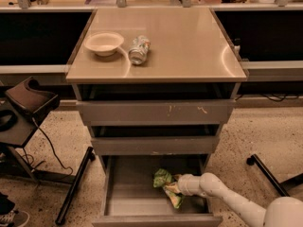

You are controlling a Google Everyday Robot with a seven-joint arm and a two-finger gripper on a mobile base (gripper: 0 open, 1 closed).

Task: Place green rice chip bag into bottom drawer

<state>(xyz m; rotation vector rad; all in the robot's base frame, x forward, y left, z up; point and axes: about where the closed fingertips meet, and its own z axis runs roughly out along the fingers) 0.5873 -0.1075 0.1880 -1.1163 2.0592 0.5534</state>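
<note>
The green rice chip bag (164,178) is inside the open bottom drawer (128,203), right of its middle, crinkled with an orange-yellow lower edge. My gripper (173,187) reaches into the drawer from the lower right on a white arm and is right at the bag. The bag covers its tip. The bag looks close to the drawer floor; I cannot tell whether it rests on it.
On the cabinet top stand a cream bowl (103,43) and a silver can (138,49) lying on its side. The two upper drawers (156,112) are shut. A dark chair (28,100) stands at the left and a black leg (267,174) at the right.
</note>
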